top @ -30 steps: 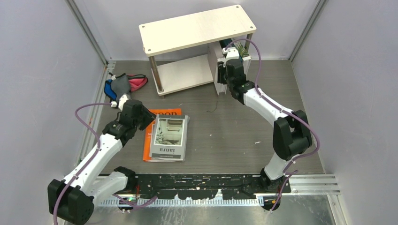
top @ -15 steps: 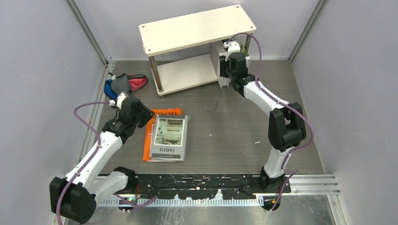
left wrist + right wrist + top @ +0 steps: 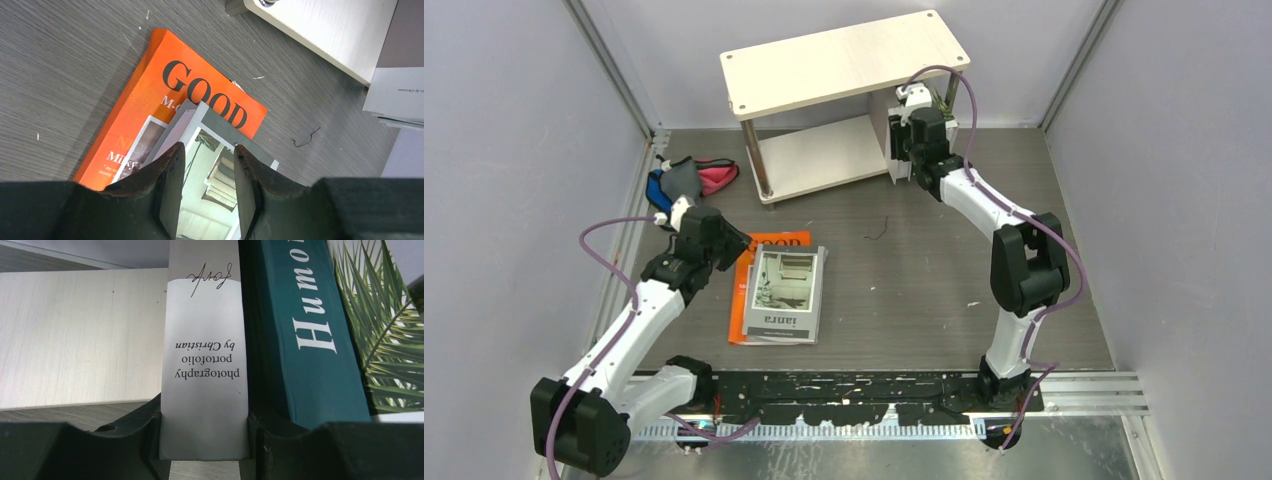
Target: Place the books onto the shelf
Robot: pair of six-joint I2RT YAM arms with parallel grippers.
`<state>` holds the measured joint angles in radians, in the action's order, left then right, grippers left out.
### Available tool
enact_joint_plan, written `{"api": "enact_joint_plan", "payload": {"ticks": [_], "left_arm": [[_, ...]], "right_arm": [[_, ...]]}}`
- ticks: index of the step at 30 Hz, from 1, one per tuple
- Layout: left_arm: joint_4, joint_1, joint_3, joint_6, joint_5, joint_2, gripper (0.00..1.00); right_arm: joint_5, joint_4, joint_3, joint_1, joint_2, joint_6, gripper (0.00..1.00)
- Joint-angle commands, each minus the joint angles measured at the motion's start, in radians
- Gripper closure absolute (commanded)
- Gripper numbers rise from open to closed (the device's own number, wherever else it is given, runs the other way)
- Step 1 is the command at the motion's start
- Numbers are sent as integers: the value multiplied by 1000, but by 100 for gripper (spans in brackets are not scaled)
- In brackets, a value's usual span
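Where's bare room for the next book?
Lower board left of the portfolio book; the whole top board; table between shelf and orange book. Crowded: right end, teal book and plant book packed against the portfolio book, right gripper shut on it.

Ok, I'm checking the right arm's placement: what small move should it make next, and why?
Probably open and let go of the grey-white book on the lower board of the shelf. The right pincer is shut on its spine, holding it upright beside Humor. Whether it sits fully on the board is unclear, so releasing now may be early.
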<state>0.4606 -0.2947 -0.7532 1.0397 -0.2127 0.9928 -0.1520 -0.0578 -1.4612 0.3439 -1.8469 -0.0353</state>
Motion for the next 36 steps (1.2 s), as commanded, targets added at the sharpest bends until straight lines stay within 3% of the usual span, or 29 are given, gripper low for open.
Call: {"api": "enact_joint_plan", "payload": {"ticks": [1,15,36], "left_arm": [[-45,13,-20,-1,-1,-15,59],[-56,23,-24,-3,15,7,59],[-49,23,-35,17,27,-2,60]], "right_arm": [[-5,-63,-61,-4,-13,-34,56],[-25,-82,-31,-5,-8,-10,38],[-62,-103,37,-5,97,3,37]]}}
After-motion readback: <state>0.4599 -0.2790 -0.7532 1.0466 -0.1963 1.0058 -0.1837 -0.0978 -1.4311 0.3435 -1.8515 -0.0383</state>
